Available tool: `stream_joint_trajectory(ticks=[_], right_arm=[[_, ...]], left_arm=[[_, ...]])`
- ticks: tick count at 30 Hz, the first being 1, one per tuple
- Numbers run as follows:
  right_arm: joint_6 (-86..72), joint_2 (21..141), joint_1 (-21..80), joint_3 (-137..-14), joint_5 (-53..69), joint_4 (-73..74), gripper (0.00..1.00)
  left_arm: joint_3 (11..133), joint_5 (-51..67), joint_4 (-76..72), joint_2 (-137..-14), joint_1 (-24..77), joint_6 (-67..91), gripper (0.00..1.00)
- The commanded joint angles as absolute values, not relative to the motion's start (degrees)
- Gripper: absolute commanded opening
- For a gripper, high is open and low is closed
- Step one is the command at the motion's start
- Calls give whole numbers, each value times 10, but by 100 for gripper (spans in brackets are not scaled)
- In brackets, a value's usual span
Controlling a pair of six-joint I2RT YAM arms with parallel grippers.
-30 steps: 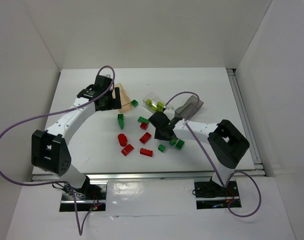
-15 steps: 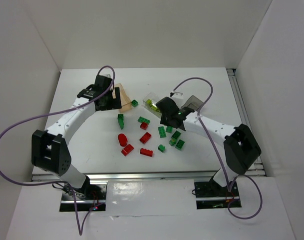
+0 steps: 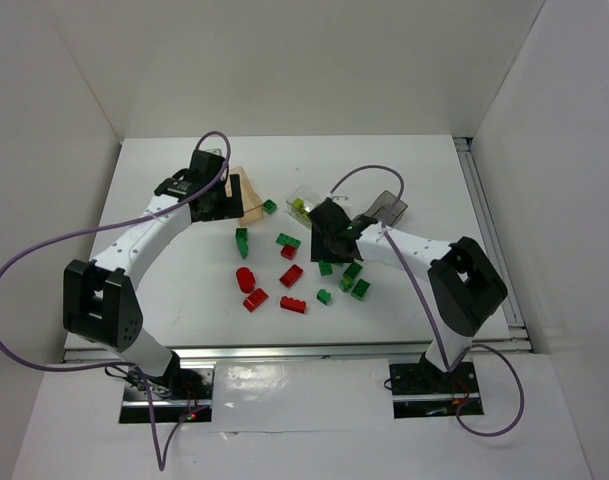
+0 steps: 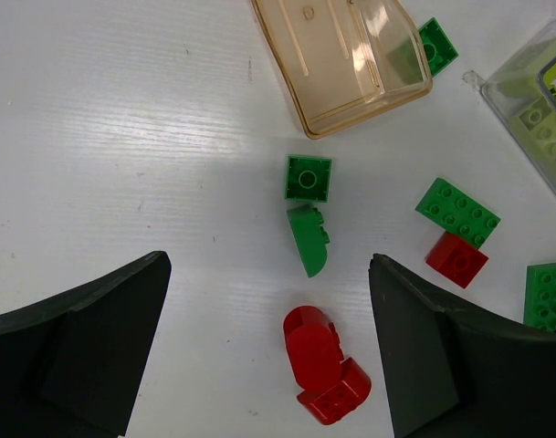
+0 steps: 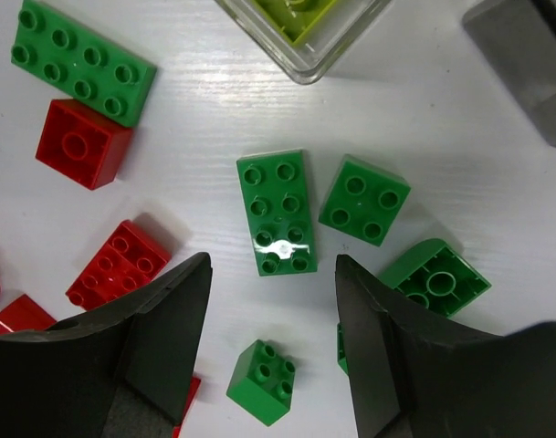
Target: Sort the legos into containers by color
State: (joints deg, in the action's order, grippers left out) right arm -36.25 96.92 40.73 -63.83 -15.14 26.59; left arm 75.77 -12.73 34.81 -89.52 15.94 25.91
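Observation:
Red and dark green legos lie loose mid-table, among them a red rounded piece (image 3: pixel 245 278) (image 4: pixel 319 360) and a green two-by-four brick (image 5: pixel 279 212). The peach container (image 3: pixel 248 196) (image 4: pixel 341 55) is empty. The clear container (image 3: pixel 304 204) (image 5: pixel 300 27) holds yellow-green legos. The dark grey container (image 3: pixel 381 212) (image 5: pixel 524 64) stands to its right. My left gripper (image 3: pixel 227 203) (image 4: pixel 268 347) is open and empty, high by the peach container. My right gripper (image 3: pixel 329 245) (image 5: pixel 273 347) is open and empty over the green bricks, with a small green brick (image 5: pixel 262 381) between its fingers.
Other green bricks (image 5: pixel 363 200) (image 5: pixel 435 279) and red bricks (image 5: pixel 82 142) (image 5: pixel 118 263) crowd round the right gripper. A green brick (image 3: pixel 270 206) lies beside the peach container. White walls enclose the table on three sides.
My right gripper swung back toward the containers, uncovering the green two-by-four brick, then came forward a little over the green bricks. The left arm has not moved.

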Motion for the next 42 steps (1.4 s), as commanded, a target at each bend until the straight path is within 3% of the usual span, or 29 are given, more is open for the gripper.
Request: stream_joint_trajectory(ticks=[1,12,22,31,38,42], right_arm=[[-344,980,410,-633,-127,244,64],[-344,1024,410,-621,-109,206,63],[-319,1041,410,-682,-155,242,33],[-354,907,317,-665,-251,269,33],[-347,913,244,-664,-260,237,33],[-347,933,217,-670,-255,207,39]], left_arm=[[774,-123,339,-897,159,265,99],[769,-123,344,-892,159,265,99],[769,-128,345,-892,159,265,99],[774,-122,345,-892,159,270,99],[785,-112,345,-897,159,270,99],[790,-112,350,-897,159,270,99]])
